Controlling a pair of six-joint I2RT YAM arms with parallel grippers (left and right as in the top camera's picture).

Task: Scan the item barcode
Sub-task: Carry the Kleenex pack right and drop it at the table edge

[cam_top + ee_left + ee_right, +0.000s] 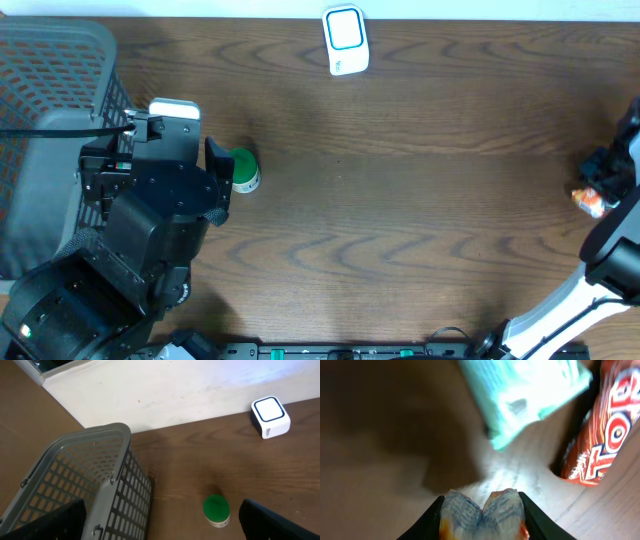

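My right gripper (482, 502) is opening around a crumpled white and orange packet (482, 512) with small blue print; the packet bulges between the two black fingers. From overhead, this packet (590, 203) hangs at the table's far right edge. The white barcode scanner (346, 40) with a blue-framed window lies at the back middle of the table, far from the packet, and it also shows in the left wrist view as the scanner (270, 416). My left gripper (160, 527) stands wide open at the left, holding nothing, above the basket's corner.
A grey mesh basket (50, 120) fills the left side. A green-lidded jar (242, 169) stands just right of the left gripper's finger. In the right wrist view, a teal packet (525, 395) and a red-orange packet (602, 435) lie beyond the one between the fingers.
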